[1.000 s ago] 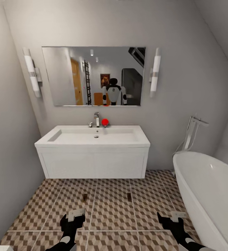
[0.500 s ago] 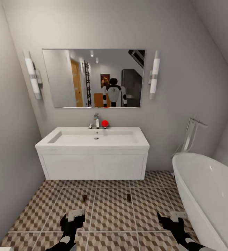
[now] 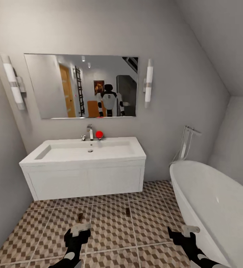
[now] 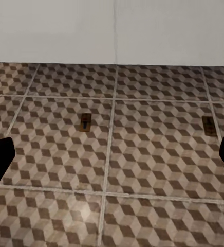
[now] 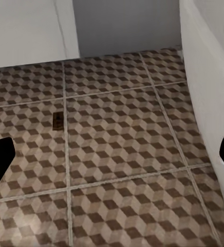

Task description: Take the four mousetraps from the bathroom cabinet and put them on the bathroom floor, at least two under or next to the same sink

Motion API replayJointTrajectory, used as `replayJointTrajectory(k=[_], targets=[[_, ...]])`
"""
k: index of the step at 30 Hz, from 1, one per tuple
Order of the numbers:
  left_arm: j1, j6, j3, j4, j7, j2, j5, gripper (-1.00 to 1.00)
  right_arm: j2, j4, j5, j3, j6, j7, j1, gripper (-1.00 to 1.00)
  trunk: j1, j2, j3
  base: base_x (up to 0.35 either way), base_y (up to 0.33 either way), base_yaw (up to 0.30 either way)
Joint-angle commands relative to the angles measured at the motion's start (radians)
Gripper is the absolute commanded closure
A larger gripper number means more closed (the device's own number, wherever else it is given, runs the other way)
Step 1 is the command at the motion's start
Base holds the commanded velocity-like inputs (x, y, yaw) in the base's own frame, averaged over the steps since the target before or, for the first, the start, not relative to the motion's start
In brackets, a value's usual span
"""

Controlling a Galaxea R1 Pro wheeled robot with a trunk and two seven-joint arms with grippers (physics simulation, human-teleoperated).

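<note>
Mousetraps lie on the bathroom floor (image 3: 110, 223) before the white sink (image 3: 86, 152): one (image 3: 79, 217) left, another (image 3: 127, 211) right, apart. We judge two of four placed; the others are still to fetch. Our left end effector (image 3: 79, 229) and right end effector (image 3: 186, 231) hang over the tiles, spread wide, holding nothing.
</note>
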Motion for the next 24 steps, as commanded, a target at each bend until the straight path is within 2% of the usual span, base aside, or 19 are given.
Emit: replayJointTrajectory(k=[1,24], targets=[[-0.001,-0.003,-0.009,0.001,0.005,0.000,0.008,-1.00,-0.001,0.004,0.009,-0.009,-0.006,0.001,-0.002,-1.00,-0.004,0.006,0.002,0.000,0.000,-0.280],[-0.001,-0.003,-0.009,0.001,0.005,0.000,0.008,-1.00,-0.001,0.004,0.010,-0.009,-0.006,0.001,-0.002,-1.00,-0.092,0.167,0.087,0.000,0.000,-0.283]])
